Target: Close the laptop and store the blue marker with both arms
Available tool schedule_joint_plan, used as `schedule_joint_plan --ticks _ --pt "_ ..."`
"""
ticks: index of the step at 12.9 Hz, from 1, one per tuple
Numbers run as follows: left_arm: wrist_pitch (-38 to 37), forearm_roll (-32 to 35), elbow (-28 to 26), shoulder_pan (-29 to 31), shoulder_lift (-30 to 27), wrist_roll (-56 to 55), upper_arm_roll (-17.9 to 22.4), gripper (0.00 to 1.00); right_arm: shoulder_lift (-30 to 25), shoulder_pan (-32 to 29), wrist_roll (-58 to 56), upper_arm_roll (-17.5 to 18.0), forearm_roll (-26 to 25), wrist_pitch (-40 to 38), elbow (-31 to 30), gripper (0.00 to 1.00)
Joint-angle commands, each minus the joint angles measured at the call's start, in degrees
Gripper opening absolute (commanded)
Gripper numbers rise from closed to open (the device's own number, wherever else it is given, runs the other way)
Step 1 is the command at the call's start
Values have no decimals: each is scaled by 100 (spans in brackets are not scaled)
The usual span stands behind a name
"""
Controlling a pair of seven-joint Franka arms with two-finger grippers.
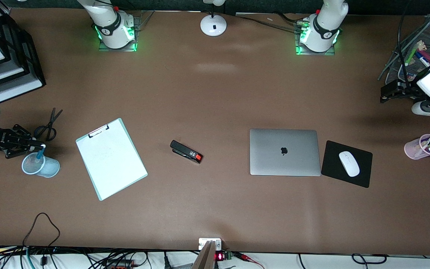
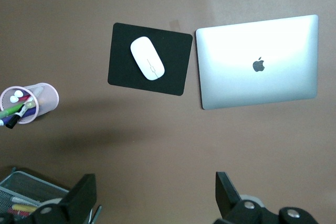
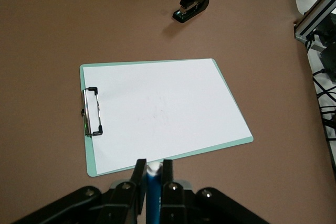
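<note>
The laptop (image 1: 284,151) lies closed on the table with its logo lid up; it also shows in the left wrist view (image 2: 257,61). My right gripper (image 1: 36,144) is shut on the blue marker (image 1: 40,152) and holds it upright, white end up, over the mouth of a pale blue cup (image 1: 45,167) at the right arm's end of the table. In the right wrist view the gripper (image 3: 153,167) clamps the marker (image 3: 154,188). My left gripper (image 1: 383,94) is open and empty above the table at the left arm's end, its fingers (image 2: 84,195) wide apart.
A clipboard (image 1: 111,158) with white paper, a black stapler (image 1: 186,151), scissors (image 1: 49,125), a black mouse pad (image 1: 362,177) with a white mouse (image 1: 349,163), a pink pen cup (image 1: 422,147), a wire tray (image 1: 429,45), stacked paper trays (image 1: 4,71).
</note>
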Motion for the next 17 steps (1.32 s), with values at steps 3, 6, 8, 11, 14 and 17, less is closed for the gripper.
schedule_joint_plan --ticks 3,6,8,11,14,17 --pt "121 -127 68 -14 -52 167 -23 100 197 -174 -202 102 141 64 352 0" --pt "130 -109 122 38 -17 106 -15 100 338 -262 -202 111 158 64 477 1" --pt "104 -92 131 30 -43 106 -23 100 434 -288 -211 111 158 73 520 1" --pt "-194 -144 122 4 -131 114 -85 100 461 -306 -202 102 158 73 512 2" --pt "-178 -145 131 21 -184 167 -164 100 347 -306 462 93 220 -23 512 100" --pt "-204 -145 140 12 -183 167 -155 100 58 -271 1158 93 36 -138 459 100"
